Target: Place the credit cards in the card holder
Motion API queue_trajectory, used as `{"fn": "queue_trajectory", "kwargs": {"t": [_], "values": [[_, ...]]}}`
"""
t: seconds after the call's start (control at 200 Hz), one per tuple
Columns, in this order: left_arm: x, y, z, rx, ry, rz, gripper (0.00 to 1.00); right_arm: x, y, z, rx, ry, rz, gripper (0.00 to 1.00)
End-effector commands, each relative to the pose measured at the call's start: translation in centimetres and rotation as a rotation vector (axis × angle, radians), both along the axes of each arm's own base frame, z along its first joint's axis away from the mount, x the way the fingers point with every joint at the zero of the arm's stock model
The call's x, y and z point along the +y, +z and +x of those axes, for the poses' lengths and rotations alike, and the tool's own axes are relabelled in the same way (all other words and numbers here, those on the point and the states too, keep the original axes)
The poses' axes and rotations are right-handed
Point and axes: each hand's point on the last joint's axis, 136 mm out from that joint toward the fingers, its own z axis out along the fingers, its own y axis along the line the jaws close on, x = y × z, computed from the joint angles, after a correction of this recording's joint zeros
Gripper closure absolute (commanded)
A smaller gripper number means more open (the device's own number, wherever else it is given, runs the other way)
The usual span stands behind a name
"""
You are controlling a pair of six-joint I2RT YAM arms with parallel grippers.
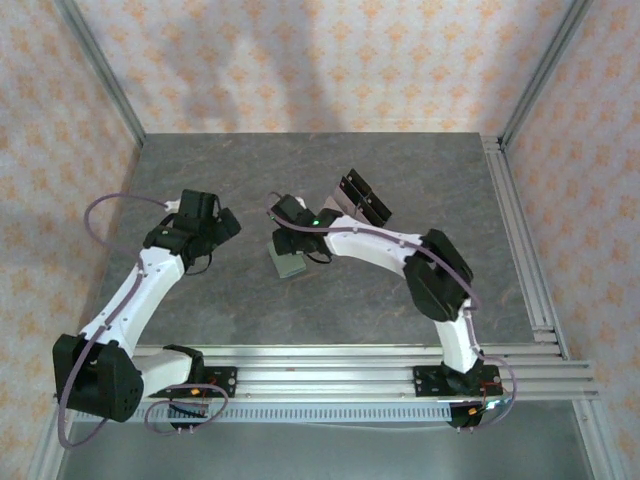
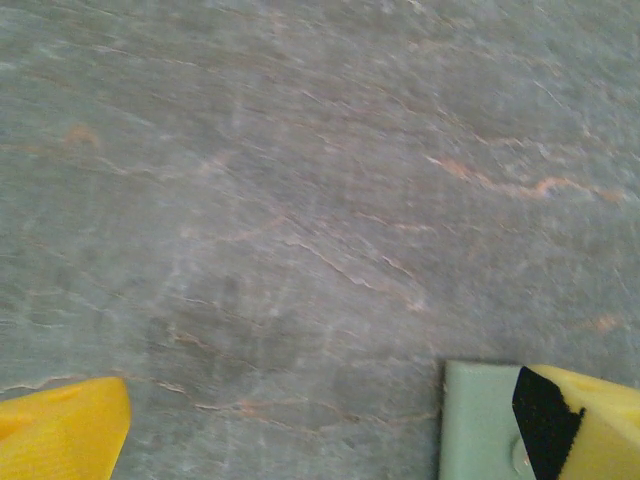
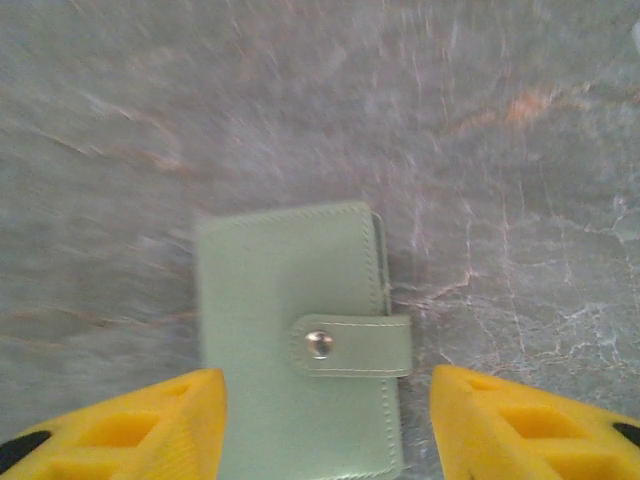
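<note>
The card holder [image 3: 295, 330], a sage-green wallet, lies flat on the grey table with its snap tab [image 3: 350, 345] fastened. My right gripper [image 3: 325, 430] hangs open just above it, one yellow finger over its left edge and the other clear of its right side. From above, the card holder [image 1: 287, 264] peeks out under the right gripper [image 1: 292, 243]. The left gripper [image 1: 215, 225] is wide open to the left, holding nothing. A corner of the card holder [image 2: 475, 420] shows beside its right finger [image 2: 585, 420]. Greyish-mauve credit cards [image 1: 340, 207] lean by a tilted rack.
The clear rack with black parts [image 1: 365, 200] stands just behind the right wrist. Metal rails [image 1: 350, 365] run along the near edge and up the right side [image 1: 520, 240]. Patterned walls close in the table on three sides.
</note>
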Motion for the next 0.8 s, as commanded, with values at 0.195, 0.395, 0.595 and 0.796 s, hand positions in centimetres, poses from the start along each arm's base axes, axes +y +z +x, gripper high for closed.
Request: {"fn": "queue_trajectory", "kwargs": {"t": [0.195, 0.395, 0.595, 0.796], "values": [[2.4, 0.3, -1.6, 0.009, 0.082, -0.007, 0.00, 0.3, -2.0, 1.0, 0.008, 0.037, -0.157, 0.48], [2.2, 0.0, -1.5, 0.009, 0.075, -0.019, 0.00, 0.3, -2.7, 1.2, 0.013, 0.037, -0.183, 0.51], [2.1, -0.2, -1.4, 0.014, 0.073, -0.021, 0.00, 0.5, -3.5, 0.7, 0.036, 0.057, -0.183, 0.53], [2.1, -0.4, -1.4, 0.016, 0.075, -0.024, 0.00, 1.0, -3.9, 0.4, 0.043, 0.075, -0.184, 0.53]]}}
